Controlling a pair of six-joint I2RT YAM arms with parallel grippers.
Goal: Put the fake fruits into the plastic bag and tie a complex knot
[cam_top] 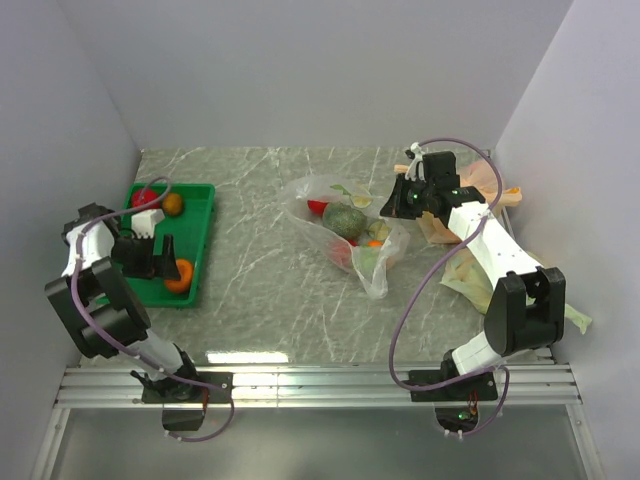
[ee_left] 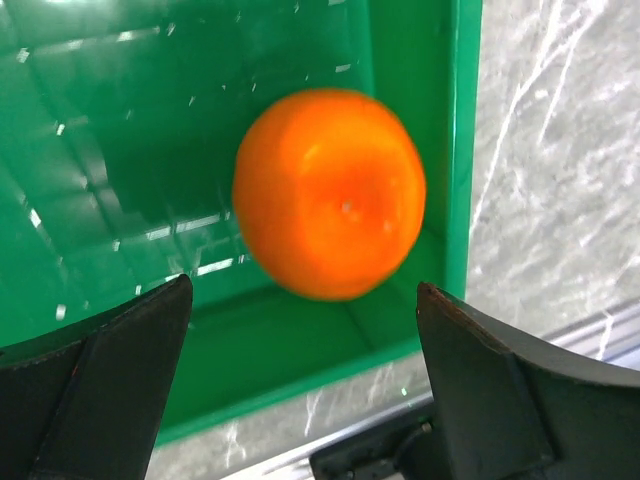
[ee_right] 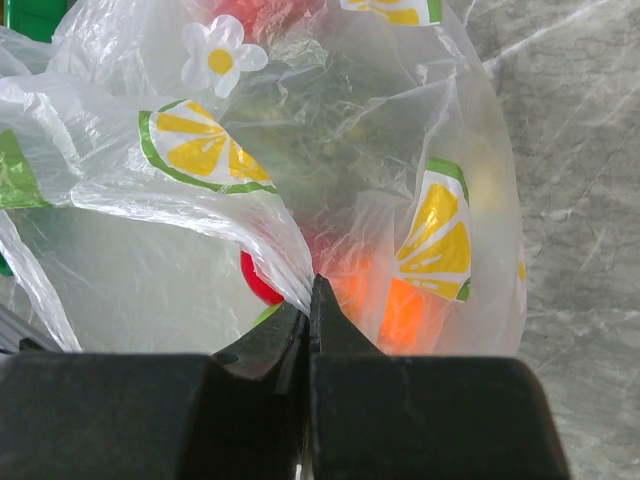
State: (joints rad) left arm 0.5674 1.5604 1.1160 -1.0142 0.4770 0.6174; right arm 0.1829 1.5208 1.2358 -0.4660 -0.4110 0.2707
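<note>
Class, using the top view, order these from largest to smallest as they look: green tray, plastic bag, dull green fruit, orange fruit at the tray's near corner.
1-2. green tray and plastic bag: they look about alike, so unranked.
3. dull green fruit, inside the bag.
4. orange fruit.
</note>
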